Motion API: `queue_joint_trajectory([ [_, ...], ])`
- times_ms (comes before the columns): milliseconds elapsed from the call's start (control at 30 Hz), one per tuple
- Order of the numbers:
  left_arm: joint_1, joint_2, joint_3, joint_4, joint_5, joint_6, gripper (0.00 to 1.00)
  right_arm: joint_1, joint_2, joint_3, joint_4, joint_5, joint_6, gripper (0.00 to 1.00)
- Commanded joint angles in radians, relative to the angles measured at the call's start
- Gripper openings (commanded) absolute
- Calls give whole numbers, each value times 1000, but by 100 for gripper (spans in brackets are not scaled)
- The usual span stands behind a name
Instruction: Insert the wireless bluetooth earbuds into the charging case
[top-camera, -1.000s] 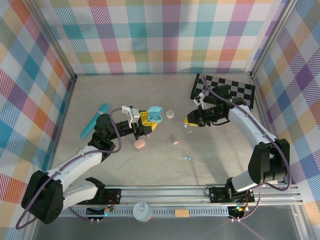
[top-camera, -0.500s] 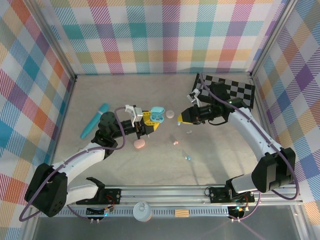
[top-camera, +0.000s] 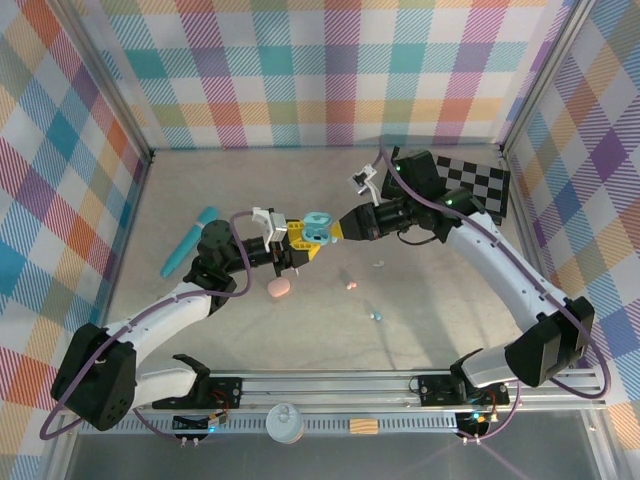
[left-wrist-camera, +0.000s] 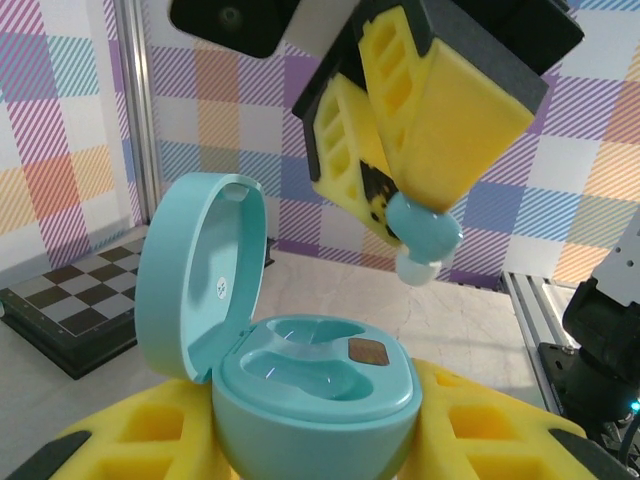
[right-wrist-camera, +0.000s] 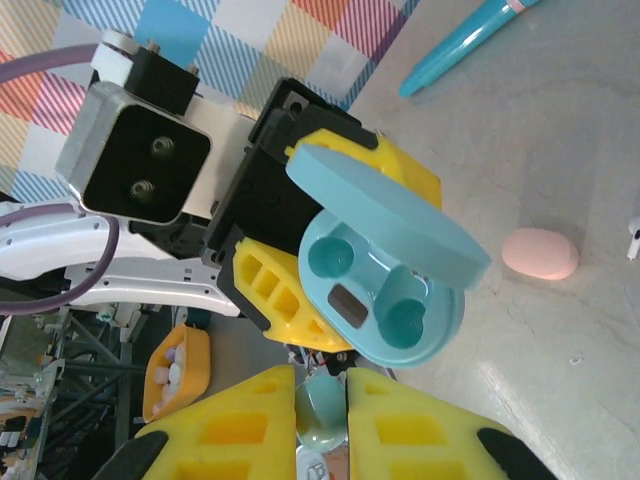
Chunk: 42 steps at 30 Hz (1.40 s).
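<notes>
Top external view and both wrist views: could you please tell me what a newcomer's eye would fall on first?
At the scene's centre, the left gripper holds an open teal charging case, lid up. The right gripper hangs just above it, pinching a light blue earbud over its wells. Bright plaid walls surround it all.

Charging case (left-wrist-camera: 320, 400) of glossy smooth plastic; table (top-camera: 430, 320) matt, speckled.
</notes>
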Motion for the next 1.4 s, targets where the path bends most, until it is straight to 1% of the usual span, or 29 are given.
queue_joint_trajectory([
  [0, 8, -5, 26, 22, 37, 13, 32, 6, 29, 41, 31, 3, -4, 15],
  [200, 8, 6, 32, 39, 51, -3, 32, 13, 63, 61, 43, -10, -9, 15],
  [467, 8, 25, 28, 104, 53, -47, 32, 22, 81, 61, 41, -7, -18, 15],
  [967, 8, 18, 25, 102, 51, -49, 32, 38, 91, 43, 69, -8, -2, 15],
  [1100, 8, 18, 26, 108, 52, -52, 32, 41, 93, 43, 63, 11, -9, 15],
  [1233, 8, 12, 24, 112, 57, -58, 32, 46, 100, 52, 32, 53, -22, 17],
  [1367, 8, 7, 20, 114, 59, -62, 32, 47, 103, 55, 30, 78, -15, 22],
])
